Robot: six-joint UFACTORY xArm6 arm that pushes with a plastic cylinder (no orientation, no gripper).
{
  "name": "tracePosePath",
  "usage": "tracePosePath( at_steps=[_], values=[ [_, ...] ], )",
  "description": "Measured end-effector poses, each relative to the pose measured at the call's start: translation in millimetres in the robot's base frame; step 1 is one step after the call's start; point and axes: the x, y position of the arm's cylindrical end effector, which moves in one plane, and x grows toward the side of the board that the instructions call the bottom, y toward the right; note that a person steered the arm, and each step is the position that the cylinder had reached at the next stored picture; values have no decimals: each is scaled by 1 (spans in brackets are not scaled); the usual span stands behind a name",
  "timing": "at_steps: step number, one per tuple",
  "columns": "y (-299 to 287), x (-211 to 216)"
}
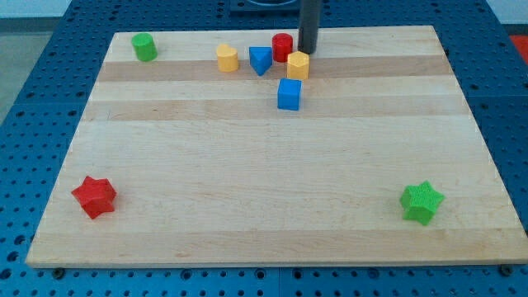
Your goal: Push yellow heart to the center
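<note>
The yellow heart point(227, 58) lies near the view's top, left of centre on the wooden board point(264, 165). My tip point(308, 51) is down at the view's top, well to the right of the heart. It stands just above and right of a yellow hexagonal block point(298, 65) and right of a red cylinder point(283, 46). A blue triangular block point(261, 59) lies between the heart and the red cylinder. A blue cube point(289, 94) sits just below the yellow hexagonal block.
A green cylinder point(144, 47) stands at the board's top left corner. A red star point(94, 196) lies at the bottom left and a green star point(421, 201) at the bottom right. A blue perforated table surrounds the board.
</note>
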Motion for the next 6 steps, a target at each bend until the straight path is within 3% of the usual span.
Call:
tracePosePath(
  at_steps=[1, 3, 4, 5, 6],
  values=[
    [-42, -36],
    [-138, -11],
    [-134, 61],
    [-129, 99],
    [-126, 90]
  ],
)
